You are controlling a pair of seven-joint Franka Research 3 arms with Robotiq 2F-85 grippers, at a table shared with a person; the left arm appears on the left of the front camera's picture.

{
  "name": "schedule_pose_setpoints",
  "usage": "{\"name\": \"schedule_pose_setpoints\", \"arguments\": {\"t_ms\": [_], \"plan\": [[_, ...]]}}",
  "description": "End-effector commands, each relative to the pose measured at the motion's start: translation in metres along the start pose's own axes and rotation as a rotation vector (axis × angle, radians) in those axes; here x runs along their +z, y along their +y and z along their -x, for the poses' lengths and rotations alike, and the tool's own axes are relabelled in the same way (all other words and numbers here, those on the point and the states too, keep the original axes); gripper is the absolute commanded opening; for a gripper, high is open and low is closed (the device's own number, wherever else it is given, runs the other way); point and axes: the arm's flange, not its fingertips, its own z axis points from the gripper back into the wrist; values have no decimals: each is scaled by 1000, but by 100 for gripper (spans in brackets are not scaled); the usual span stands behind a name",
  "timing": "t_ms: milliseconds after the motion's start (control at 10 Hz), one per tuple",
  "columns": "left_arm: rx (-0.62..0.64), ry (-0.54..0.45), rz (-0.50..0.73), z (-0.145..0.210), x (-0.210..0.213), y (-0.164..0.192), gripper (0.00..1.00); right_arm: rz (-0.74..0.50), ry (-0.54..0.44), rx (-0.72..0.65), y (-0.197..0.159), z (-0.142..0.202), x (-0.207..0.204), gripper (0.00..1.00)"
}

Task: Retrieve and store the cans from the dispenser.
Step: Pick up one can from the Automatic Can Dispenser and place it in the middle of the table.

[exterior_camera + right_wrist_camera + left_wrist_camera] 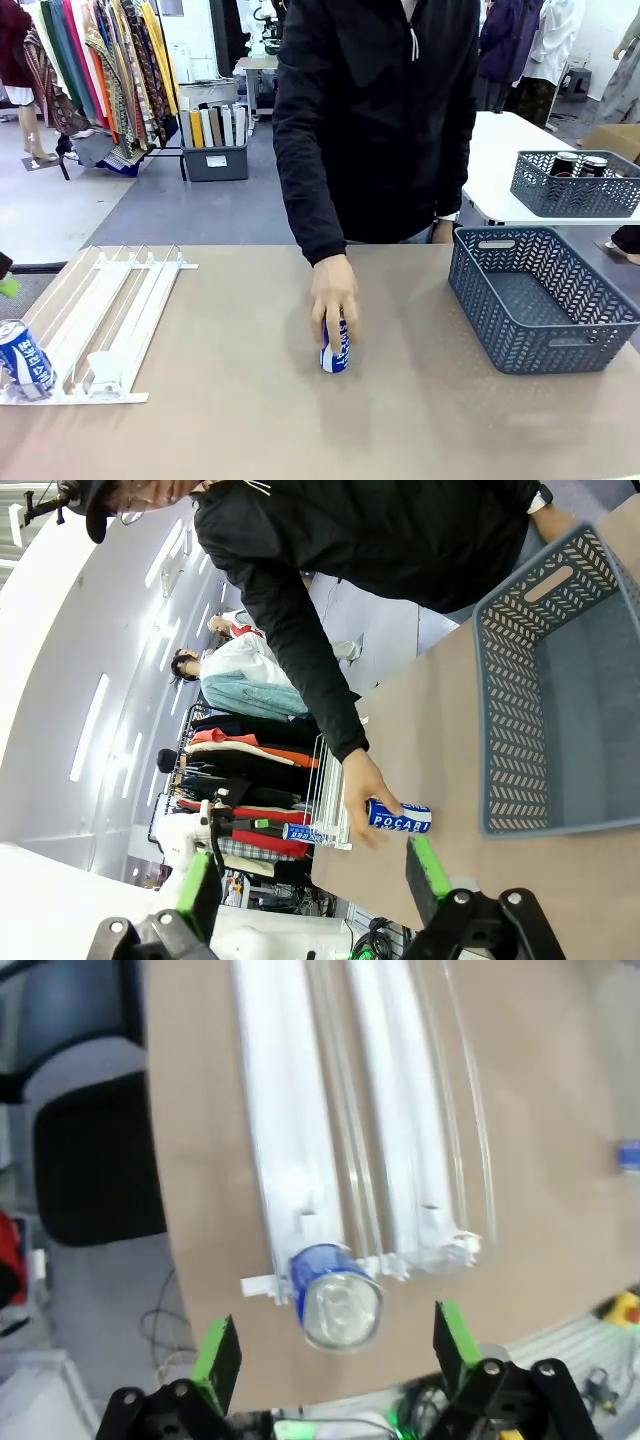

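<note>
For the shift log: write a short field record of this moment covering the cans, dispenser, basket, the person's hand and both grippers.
dispenser: white lane rack, table's left
can in dispenser: blue-and-white, lying at the near end stop
left gripper: open, hovering over that can
standing can: blue-and-white Pocari can, upright mid-table
person's hand: gripping the standing can's top
grey basket: table's right, apart from both cans
right gripper: open, holding nothing
</note>
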Motion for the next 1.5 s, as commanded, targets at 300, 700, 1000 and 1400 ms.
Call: {"name": "schedule_pose_setpoints", "arguments": {"t_ms": [300,700,1000,1400], "plan": [[43,67,-103,34,-51,-9,100,-32,-18,26,1,-2,-3,100],[14,126,-98,37,-65,-20,100,-32,-18,26,1,-2,-3,100],[-9,217,-113,48,-80,-27,100,-32,-18,26,1,-2,-3,100],[-44,290,-118,64,-97,-37,100,-32,-18,26,1,-2,-3,100]]}}
